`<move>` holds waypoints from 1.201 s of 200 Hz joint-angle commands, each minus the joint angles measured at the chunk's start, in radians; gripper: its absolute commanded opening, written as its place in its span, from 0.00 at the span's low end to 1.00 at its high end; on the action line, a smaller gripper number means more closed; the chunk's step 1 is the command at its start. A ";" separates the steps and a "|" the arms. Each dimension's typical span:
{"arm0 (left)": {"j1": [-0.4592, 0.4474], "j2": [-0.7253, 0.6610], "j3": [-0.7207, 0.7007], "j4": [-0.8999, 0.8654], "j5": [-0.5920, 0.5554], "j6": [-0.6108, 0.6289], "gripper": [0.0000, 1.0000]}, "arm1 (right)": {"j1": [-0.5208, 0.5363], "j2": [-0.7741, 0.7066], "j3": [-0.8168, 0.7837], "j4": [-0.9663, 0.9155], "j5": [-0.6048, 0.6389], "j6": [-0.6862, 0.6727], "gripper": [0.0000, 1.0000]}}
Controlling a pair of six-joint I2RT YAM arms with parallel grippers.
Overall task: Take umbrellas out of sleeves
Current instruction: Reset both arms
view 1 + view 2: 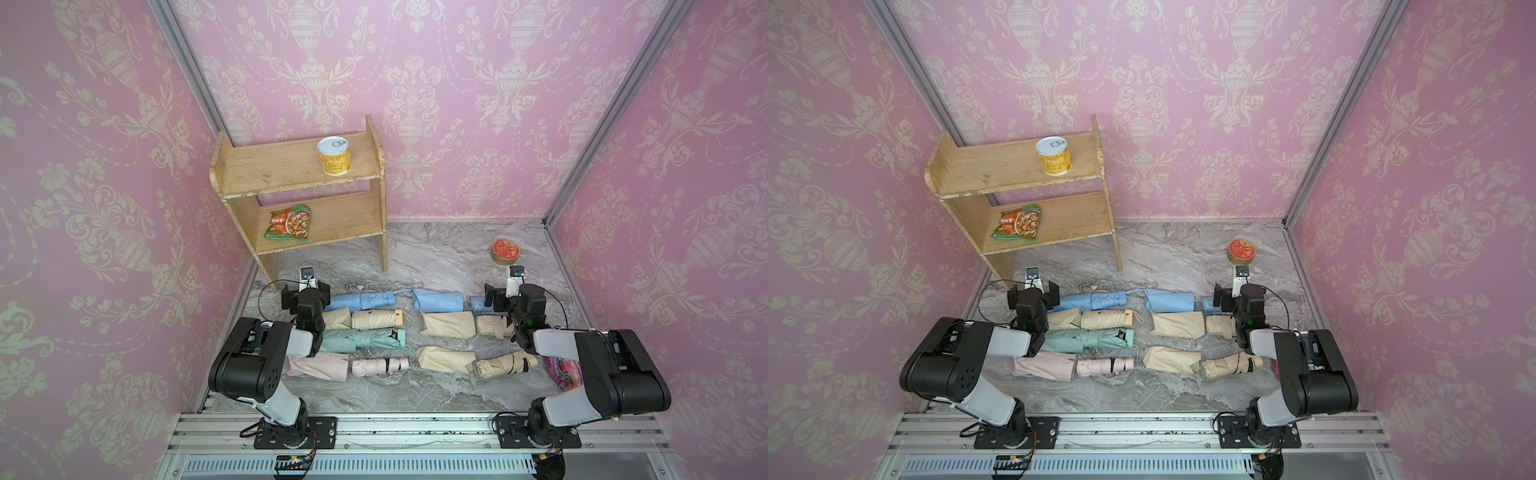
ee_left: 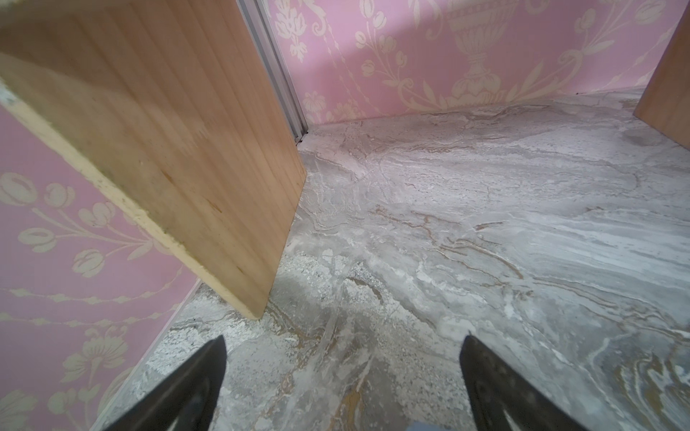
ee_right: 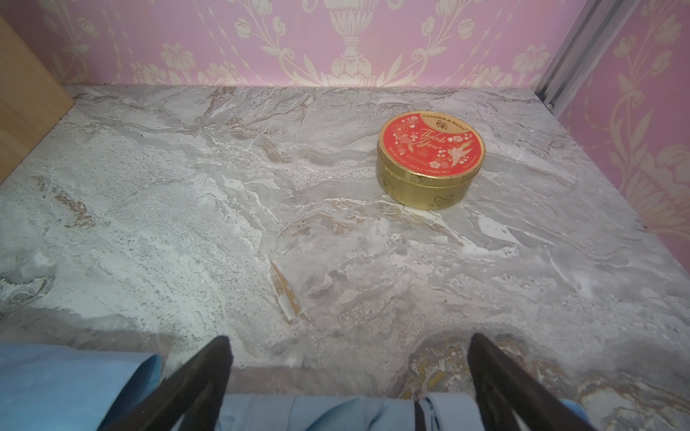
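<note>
Light blue and pleated, the far-row umbrella [image 3: 336,414] lies directly under your right jaws, which stand wide apart and empty. Its smooth sleeve [image 3: 71,384] lies just beside it, toward the middle of the marble tabletop [image 3: 261,224]. The umbrella's long axis runs crosswise to that arm's reach, so the right arm looks the nearer one. Your left jaws, equally spread and empty, hang over the same row's other end, beside the wooden shelf [image 2: 186,149].

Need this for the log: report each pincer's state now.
Left pincer: open, holding nothing.
Right pincer: open, holding nothing.
</note>
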 commanded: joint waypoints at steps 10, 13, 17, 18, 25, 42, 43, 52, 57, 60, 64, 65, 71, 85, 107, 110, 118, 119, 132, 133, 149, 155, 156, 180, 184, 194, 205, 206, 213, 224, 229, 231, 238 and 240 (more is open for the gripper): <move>0.037 -0.017 0.023 -0.069 0.117 -0.046 0.99 | -0.003 0.010 0.000 0.016 -0.015 0.007 1.00; 0.039 -0.019 0.024 -0.070 0.124 -0.047 0.99 | -0.005 0.011 0.000 0.015 -0.014 0.007 1.00; 0.043 -0.019 0.023 -0.072 0.131 -0.051 0.99 | -0.004 0.011 0.000 0.016 -0.014 0.006 1.00; 0.043 -0.019 0.023 -0.072 0.134 -0.051 0.99 | -0.004 0.011 0.000 0.015 -0.014 0.007 1.00; 0.048 -0.019 0.023 -0.072 0.147 -0.052 0.99 | -0.004 0.010 0.000 0.016 -0.015 0.007 1.00; 0.059 -0.019 0.029 -0.084 0.177 -0.058 0.99 | -0.004 0.009 0.000 0.016 -0.014 0.006 1.00; 0.059 -0.019 0.029 -0.085 0.180 -0.059 0.99 | -0.003 0.010 0.000 0.016 -0.014 0.006 1.00; 0.066 -0.018 0.031 -0.090 0.196 -0.060 0.99 | -0.004 0.009 0.000 0.015 -0.015 0.006 1.00; 0.069 -0.018 0.030 -0.093 0.204 -0.063 0.99 | -0.004 0.011 0.000 0.016 -0.014 0.007 1.00; 0.071 -0.019 0.031 -0.093 0.209 -0.064 0.99 | -0.003 0.010 0.000 0.016 -0.015 0.005 1.00; 0.073 -0.019 0.029 -0.092 0.216 -0.067 0.99 | -0.004 0.010 0.000 0.016 -0.013 0.005 1.00; 0.073 -0.019 0.029 -0.091 0.217 -0.067 0.99 | -0.004 0.010 0.000 0.015 -0.013 0.005 1.00; 0.077 -0.019 0.024 -0.085 0.230 -0.068 0.99 | -0.004 0.009 0.000 0.016 -0.014 0.006 1.00; 0.090 -0.018 0.017 -0.073 0.260 -0.075 0.99 | -0.004 0.010 0.000 0.015 -0.014 0.007 1.00; 0.116 0.010 -0.011 -0.004 0.330 -0.095 0.99 | -0.004 0.010 0.000 0.015 -0.013 0.005 1.00; 0.119 0.021 -0.019 0.023 0.336 -0.096 0.99 | -0.004 0.010 0.000 0.015 -0.014 0.006 1.00; 0.118 0.049 -0.043 0.114 0.340 -0.081 0.99 | -0.004 0.010 0.000 0.016 -0.012 0.006 1.00; 0.118 0.049 -0.045 0.116 0.343 -0.080 0.99 | -0.004 0.010 0.000 0.017 -0.012 0.006 1.00; 0.118 0.028 -0.046 0.073 0.353 -0.087 0.99 | -0.004 0.010 0.003 0.015 -0.014 0.007 1.00; 0.119 0.029 -0.045 0.072 0.353 -0.087 0.99 | -0.004 0.010 0.003 0.014 -0.013 0.006 1.00; 0.119 0.032 -0.028 0.045 0.337 -0.094 0.99 | -0.004 0.010 0.002 0.015 -0.012 0.007 1.00; 0.121 0.032 -0.027 0.044 0.335 -0.097 0.99 | -0.005 0.010 0.002 0.014 -0.014 0.006 1.00; 0.120 0.033 -0.027 0.048 0.335 -0.096 0.99 | -0.005 0.010 0.002 0.015 -0.014 0.006 1.00; 0.120 0.037 -0.039 0.081 0.275 -0.108 0.99 | -0.005 0.009 0.002 0.014 -0.012 0.006 1.00; 0.120 0.039 -0.041 0.092 0.261 -0.111 0.99 | -0.004 0.009 0.002 0.014 -0.013 0.007 1.00; 0.119 0.039 -0.051 0.106 0.229 -0.120 0.99 | -0.004 0.010 0.002 0.014 -0.013 0.006 1.00; 0.119 0.040 -0.057 0.121 0.218 -0.124 0.99 | -0.004 0.010 0.002 0.015 -0.013 0.006 1.00; 0.118 0.039 -0.057 0.121 0.218 -0.124 0.99 | -0.004 0.010 0.002 0.015 -0.014 0.006 1.00; 0.119 0.040 -0.060 0.123 0.217 -0.126 0.99 | -0.004 0.010 0.002 0.014 -0.013 0.006 1.00; 0.119 0.041 -0.058 0.120 0.220 -0.124 0.99 | -0.005 0.009 0.002 0.015 -0.013 0.006 1.00; 0.119 0.040 -0.059 0.122 0.224 -0.122 0.99 | -0.005 0.009 0.002 0.015 -0.014 0.007 1.00; 0.118 0.039 -0.059 0.122 0.226 -0.122 0.99 | -0.005 0.010 0.002 0.015 -0.013 0.007 1.00; 0.118 0.041 -0.059 0.124 0.228 -0.121 0.99 | -0.004 0.011 0.003 0.014 -0.014 0.006 1.00; 0.119 0.042 -0.059 0.123 0.228 -0.121 0.99 | -0.003 0.010 0.002 0.014 -0.014 0.006 1.00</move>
